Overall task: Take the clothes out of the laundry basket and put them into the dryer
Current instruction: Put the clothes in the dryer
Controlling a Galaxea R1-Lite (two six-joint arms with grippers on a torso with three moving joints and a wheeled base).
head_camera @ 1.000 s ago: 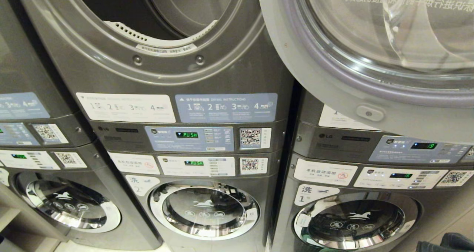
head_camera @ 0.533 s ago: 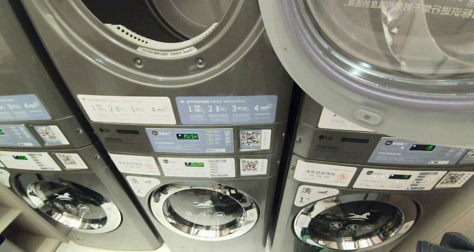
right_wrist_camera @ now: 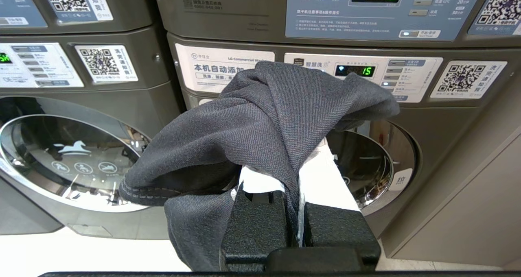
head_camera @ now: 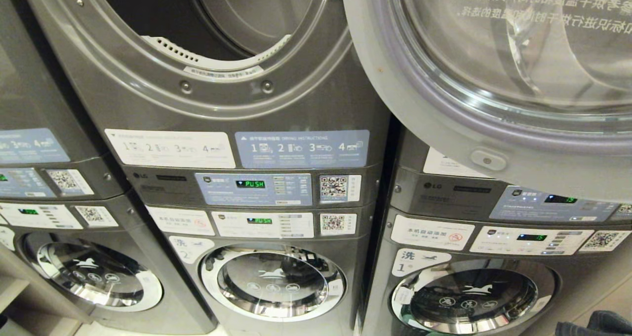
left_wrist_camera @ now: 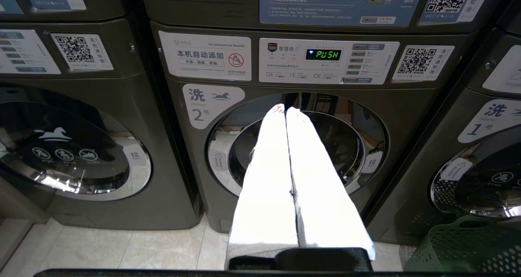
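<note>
The dryer's round opening (head_camera: 212,20) is at the top of the head view, with its glass door (head_camera: 493,79) swung open to the right. My right gripper (right_wrist_camera: 294,175) is shut on a dark grey garment (right_wrist_camera: 264,118), which drapes over its white fingers (right_wrist_camera: 325,179) and hides their tips. It hangs low in front of the lower washers. A corner of that dark cloth (head_camera: 592,323) shows at the head view's bottom right. My left gripper (left_wrist_camera: 285,109) is shut and holds nothing, level before washer 2. A green laundry basket (left_wrist_camera: 468,244) stands on the floor beside it.
Stacked grey machines fill the view: dryers above, washers with chrome doors (head_camera: 271,281) below, and control panels (head_camera: 254,188) between them. The open dryer door overhangs the right-hand stack (head_camera: 469,237). Pale floor tiles (left_wrist_camera: 122,248) lie in front.
The whole head view has slid slightly downward in the picture, so the camera has moved. Neither gripper nor the garment shows any change.
</note>
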